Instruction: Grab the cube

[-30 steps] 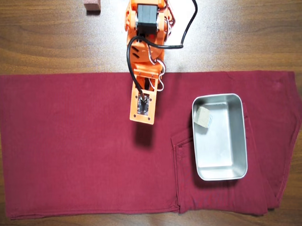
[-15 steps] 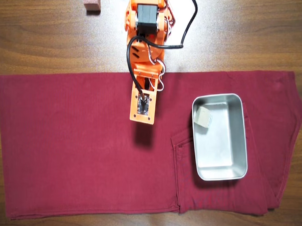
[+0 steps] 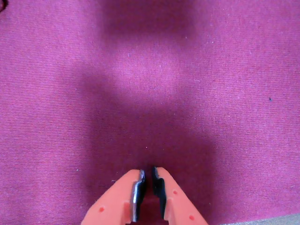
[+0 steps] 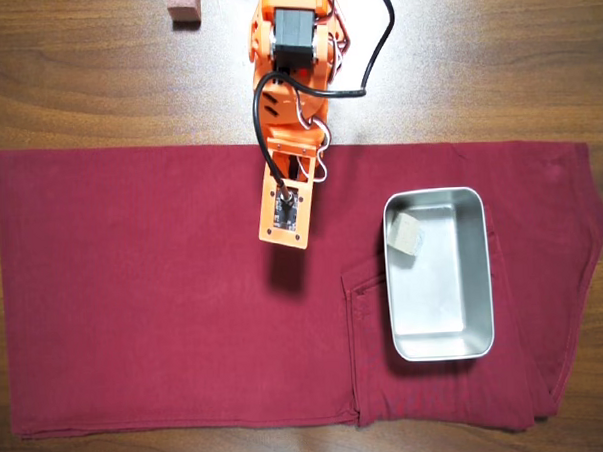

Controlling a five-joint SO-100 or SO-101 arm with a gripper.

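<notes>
Wrist view, gripper (image 3: 148, 174): we see two orange fingers (image 3: 119, 199) with dark pads entering from the bottom edge; the tips stand almost together, with only a thin slit between them and nothing held, so we read the claw as clenched on nothing.
Wrist view, cloth (image 3: 225, 70): we see ribbed magenta-red fabric filling the frame, with the gripper's soft shadow falling on it ahead of the tips.
Overhead view, steel tray (image 4: 484, 278): we take this rectangular tray, lying on the right part of the cloth, as our landmark.
Overhead view, cube (image 4: 406, 235): we find the pale beige block inside the tray, in its upper-left corner, against the wall.
Overhead view, arm (image 4: 290, 86): we see the orange arm reaching down from the top edge, well to the left of the tray and apart from it.
Overhead view, reddish-brown block (image 4: 184, 6): it lies on the bare wooden table (image 4: 75, 76), far up and left of the tray.
</notes>
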